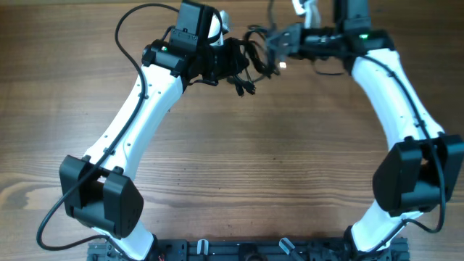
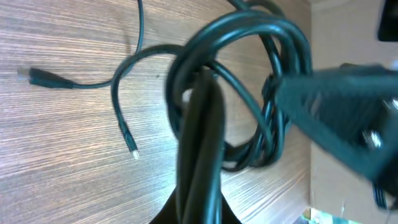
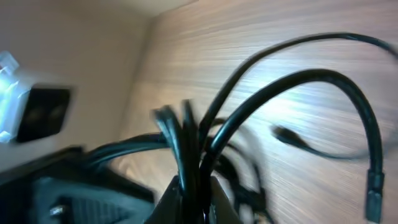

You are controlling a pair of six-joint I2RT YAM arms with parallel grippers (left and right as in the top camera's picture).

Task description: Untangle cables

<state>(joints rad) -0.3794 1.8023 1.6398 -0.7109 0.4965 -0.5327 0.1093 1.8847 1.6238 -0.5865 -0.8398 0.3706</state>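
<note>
Left end effector [image 1: 220, 64], right end effector [image 1: 271, 45]: both pinching the cables [image 1: 245, 67] (1 knotted bundle). 2 plug ends [image 2: 32, 75] trail loose.

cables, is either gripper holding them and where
Both: the left gripper pinches looped strands on one side of the cables, the right gripper pinches strands on the other side.

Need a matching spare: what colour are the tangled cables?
The cables are black; the left wrist view shows them best.
</note>
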